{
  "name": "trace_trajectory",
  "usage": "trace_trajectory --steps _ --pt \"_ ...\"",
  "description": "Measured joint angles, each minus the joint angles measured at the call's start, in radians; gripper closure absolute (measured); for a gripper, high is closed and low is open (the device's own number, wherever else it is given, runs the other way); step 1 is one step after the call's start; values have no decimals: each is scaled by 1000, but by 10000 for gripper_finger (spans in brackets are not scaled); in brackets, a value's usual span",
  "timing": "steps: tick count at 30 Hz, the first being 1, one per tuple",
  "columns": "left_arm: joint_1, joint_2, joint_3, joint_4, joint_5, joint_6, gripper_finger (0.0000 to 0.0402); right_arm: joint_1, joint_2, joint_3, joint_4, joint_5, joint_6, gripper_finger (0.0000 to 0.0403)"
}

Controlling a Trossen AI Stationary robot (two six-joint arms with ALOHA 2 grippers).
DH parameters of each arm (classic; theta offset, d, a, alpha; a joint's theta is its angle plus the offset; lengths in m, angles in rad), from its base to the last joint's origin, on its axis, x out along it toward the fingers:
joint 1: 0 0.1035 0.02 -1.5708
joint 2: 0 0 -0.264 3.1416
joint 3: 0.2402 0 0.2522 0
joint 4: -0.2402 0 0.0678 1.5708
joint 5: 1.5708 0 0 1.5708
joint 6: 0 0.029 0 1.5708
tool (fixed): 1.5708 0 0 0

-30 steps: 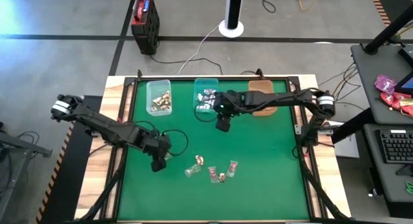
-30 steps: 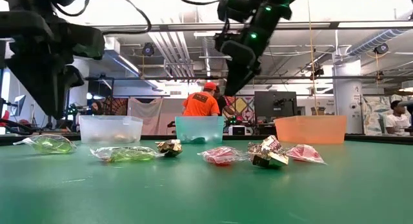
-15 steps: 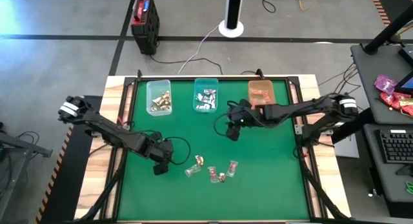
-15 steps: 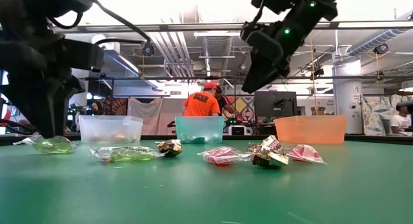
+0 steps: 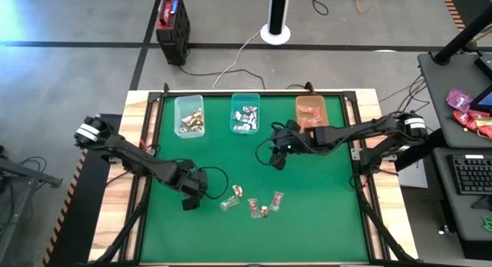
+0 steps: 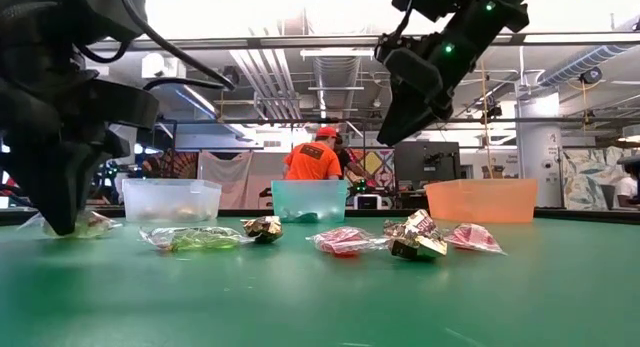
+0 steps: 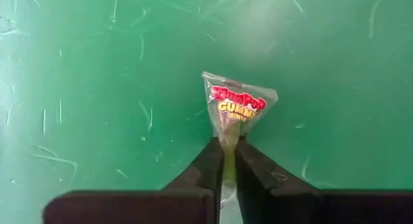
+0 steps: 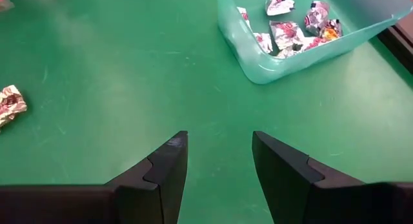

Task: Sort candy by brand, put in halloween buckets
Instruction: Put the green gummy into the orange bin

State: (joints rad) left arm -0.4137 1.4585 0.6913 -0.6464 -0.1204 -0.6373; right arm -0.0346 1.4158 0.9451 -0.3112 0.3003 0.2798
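L gripper (image 7: 224,161) clamped on clear gummy candy (image 7: 235,108), near-left mat. R gripper (image 8: 218,161) fingers apart, mid-table, empty.

A robotics lab or open workshop floor. A green-topped table (image 5: 254,221) in a wooden frame is sitting on grey concrete marked with dark tape lines. Behind the table, a red-and-black box (image 5: 172,22) and a white pole base (image 5: 275,30) are standing on the floor, with cables trailing toward it. Beside the table, a desk is holding a keyboard (image 5: 470,176). Beyond the table, exposed ceiling ducts (image 6: 330,72) are running overhead, monitors (image 6: 425,164) are glowing, and a person in an orange shirt (image 6: 312,159) is standing.
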Motion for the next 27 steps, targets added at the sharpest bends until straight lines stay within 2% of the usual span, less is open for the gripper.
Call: trace_trajectory --steps 5,8,11,15,19,23,27 --pt "0 -34 0 0 -3 17 392 24 0 -4 29 0 -30 236" --pt "0 -63 12 48 -57 71 398 58 0 -34 163 0 -75 236" --pt "5 -100 21 175 -144 180 397 103 7 -88 377 -12 -151 236" --pt "33 -119 29 426 -252 382 400 153 33 -176 685 -17 -253 236" --pt "83 -114 26 676 -284 570 400 188 84 -212 946 -46 -349 236" --pt "133 -92 26 814 -291 651 401 213 130 -213 1088 -50 -410 236" --pt "167 -72 27 842 -292 655 401 213 150 -204 1121 -70 -386 236"
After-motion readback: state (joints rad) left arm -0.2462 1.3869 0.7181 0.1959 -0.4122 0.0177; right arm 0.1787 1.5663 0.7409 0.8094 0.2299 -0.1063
